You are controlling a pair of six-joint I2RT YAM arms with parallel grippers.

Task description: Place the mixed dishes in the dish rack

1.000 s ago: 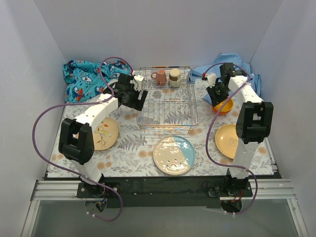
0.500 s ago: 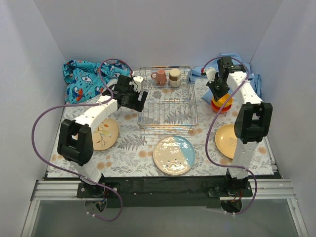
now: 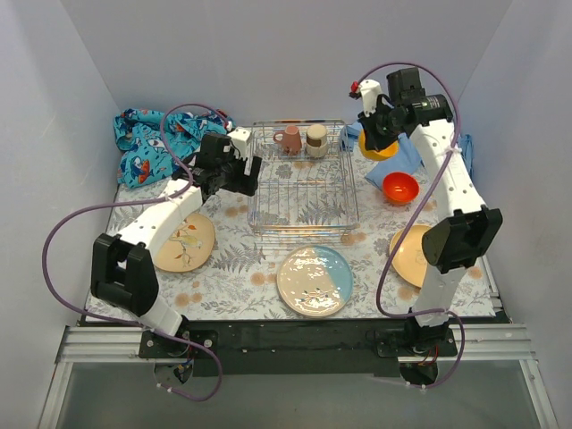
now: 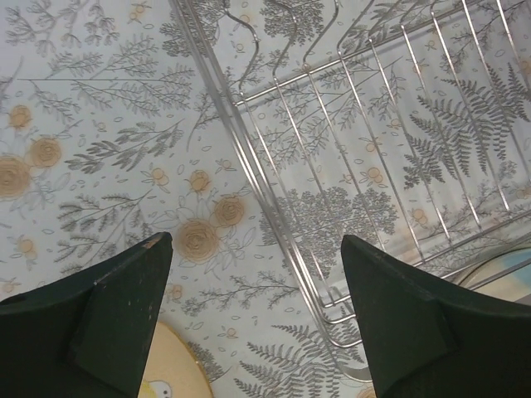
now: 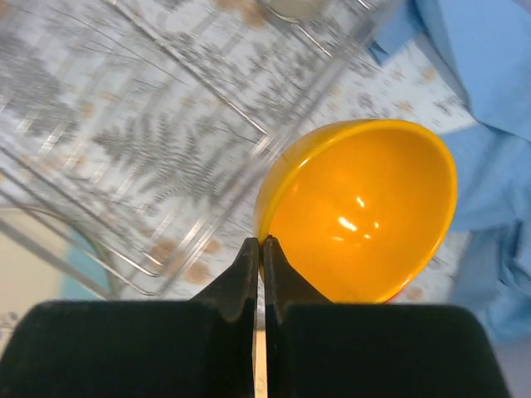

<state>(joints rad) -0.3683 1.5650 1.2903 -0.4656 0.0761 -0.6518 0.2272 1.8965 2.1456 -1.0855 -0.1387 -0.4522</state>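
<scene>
Risk of slip: right claw clenched on a thin pinch of the rim of the yellow bowl, held aloft near the far right corner of the dish rack; the bowl may swivel or drop; left claw released, over the rack's left edge

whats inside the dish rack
Only a mug and a cup, at the far end of the rack. Nothing covers its interior, so nothing is hidden.
</scene>
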